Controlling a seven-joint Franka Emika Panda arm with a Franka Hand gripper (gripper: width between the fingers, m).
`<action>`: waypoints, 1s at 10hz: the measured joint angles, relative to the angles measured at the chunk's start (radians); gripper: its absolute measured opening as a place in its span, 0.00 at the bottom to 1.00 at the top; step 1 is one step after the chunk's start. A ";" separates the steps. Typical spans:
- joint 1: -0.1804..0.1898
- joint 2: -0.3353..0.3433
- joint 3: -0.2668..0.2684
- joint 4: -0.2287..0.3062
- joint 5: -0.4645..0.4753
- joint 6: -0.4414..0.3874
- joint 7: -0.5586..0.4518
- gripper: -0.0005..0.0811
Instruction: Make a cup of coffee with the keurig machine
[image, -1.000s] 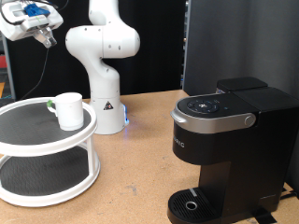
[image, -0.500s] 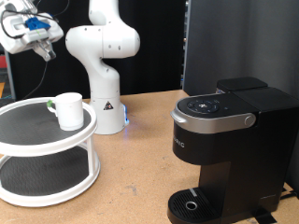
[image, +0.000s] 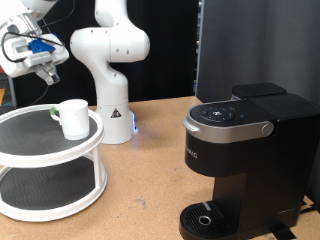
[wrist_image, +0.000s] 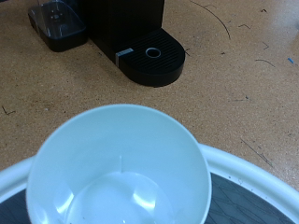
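Note:
The cup (image: 73, 117) is a white mug with a green patch on its handle, standing upright on the top tier of a white round two-tier stand (image: 40, 150) at the exterior view's left. My gripper (image: 46, 68) hangs in the air above the cup, a little to its left, touching nothing. In the wrist view the cup (wrist_image: 121, 173) fills the near field from above and is empty; no fingers show there. The keurig machine (image: 245, 165) stands at the exterior view's right with its lid down and nothing on its drip base (image: 205, 218). It also shows in the wrist view (wrist_image: 126, 23).
The white robot arm base (image: 112, 95) stands behind the stand on the wooden table (image: 150, 190). A black panel (image: 255, 45) rises behind the machine. In the wrist view a dark boxy object (wrist_image: 61, 25) sits beside the machine.
My gripper has come down from the exterior view's top left corner towards the cup. The cup and the machine have not moved.

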 joint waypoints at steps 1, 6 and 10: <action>0.003 0.014 -0.012 -0.004 0.000 0.017 -0.017 0.02; 0.018 0.059 -0.071 -0.027 0.000 0.102 -0.088 0.37; 0.058 0.108 -0.113 -0.041 0.000 0.129 -0.148 0.73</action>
